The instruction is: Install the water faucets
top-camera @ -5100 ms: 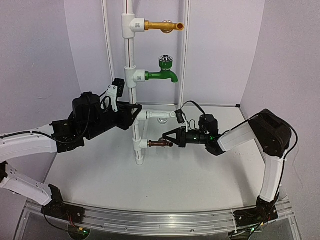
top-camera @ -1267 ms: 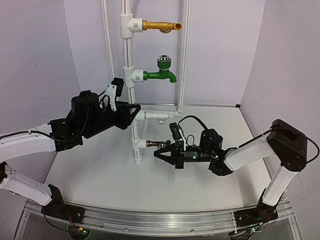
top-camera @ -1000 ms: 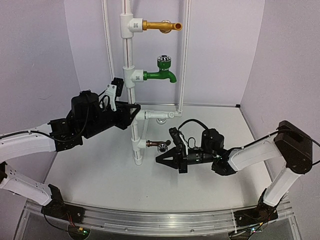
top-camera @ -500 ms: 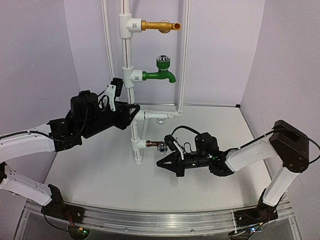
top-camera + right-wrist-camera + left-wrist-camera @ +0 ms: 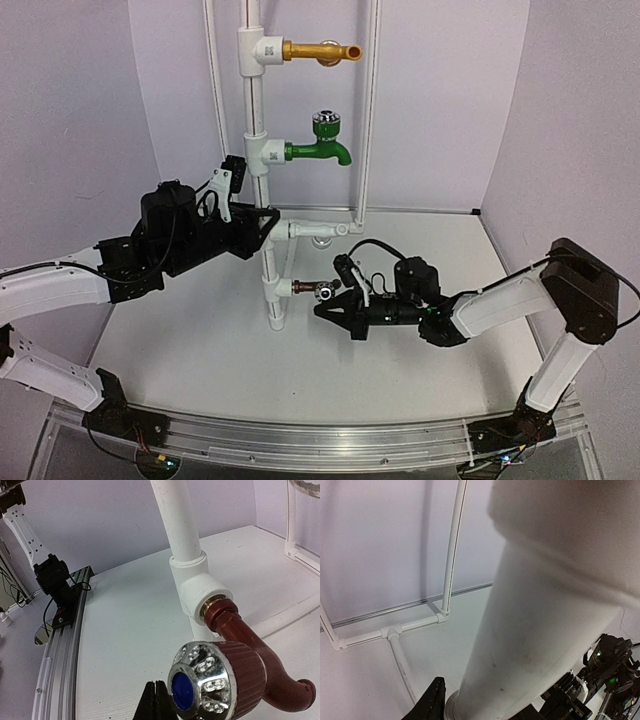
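Note:
The small copper-brown faucet (image 5: 308, 290) with a round silver knob (image 5: 200, 682) sits screwed into the lowest white tee fitting (image 5: 199, 587) of the upright pipe (image 5: 262, 150); its spout (image 5: 292, 700) curves away to the right in the right wrist view. My right gripper (image 5: 322, 308) is shut with nothing in it, and its closed fingertips (image 5: 159, 702) lie just beside the knob's blue-centred face. My left gripper (image 5: 268, 228) is shut on the upright white pipe (image 5: 535, 630) above that fitting; one dark finger (image 5: 432, 702) shows beside the pipe.
A green faucet (image 5: 320, 150) and a long gold faucet (image 5: 320, 50) are mounted higher on the same pipe. A white pipe frame (image 5: 395, 630) lies along the back wall. The aluminium rail (image 5: 62, 645) runs along the table's near edge.

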Available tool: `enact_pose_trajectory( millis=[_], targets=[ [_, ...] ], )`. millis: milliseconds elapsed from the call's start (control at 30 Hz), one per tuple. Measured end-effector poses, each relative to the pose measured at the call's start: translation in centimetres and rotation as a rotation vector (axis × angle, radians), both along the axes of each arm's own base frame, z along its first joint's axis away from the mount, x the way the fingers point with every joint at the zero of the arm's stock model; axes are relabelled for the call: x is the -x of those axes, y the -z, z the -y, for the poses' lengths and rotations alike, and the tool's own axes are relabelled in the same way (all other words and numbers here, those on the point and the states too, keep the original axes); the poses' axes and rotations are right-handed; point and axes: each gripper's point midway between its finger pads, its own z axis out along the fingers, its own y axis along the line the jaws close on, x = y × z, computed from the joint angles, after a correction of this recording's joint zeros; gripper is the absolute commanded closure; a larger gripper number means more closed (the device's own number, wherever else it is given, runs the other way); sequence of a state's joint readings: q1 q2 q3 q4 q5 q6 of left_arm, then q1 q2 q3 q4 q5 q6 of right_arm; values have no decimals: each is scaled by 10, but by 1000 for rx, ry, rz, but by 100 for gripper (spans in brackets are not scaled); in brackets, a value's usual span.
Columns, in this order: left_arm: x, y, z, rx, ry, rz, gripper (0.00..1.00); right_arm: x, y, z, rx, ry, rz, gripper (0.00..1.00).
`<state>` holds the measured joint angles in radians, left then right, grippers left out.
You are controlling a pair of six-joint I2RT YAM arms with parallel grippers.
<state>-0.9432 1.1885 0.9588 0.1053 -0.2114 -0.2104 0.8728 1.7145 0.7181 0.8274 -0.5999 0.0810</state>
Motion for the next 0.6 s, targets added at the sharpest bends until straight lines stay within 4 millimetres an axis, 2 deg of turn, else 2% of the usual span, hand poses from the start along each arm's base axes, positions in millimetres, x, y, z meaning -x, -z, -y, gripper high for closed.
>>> enact_pose_trajectory(
  millis=[233,600],
  targets=[
    [-3,0,-2,0,-10,0,100,-9,-7,7,-26,-30,-27,100],
    [-6,0,-5,0,-23,1,100,-35,-55,3,-133,-11,12,100]
  ],
)
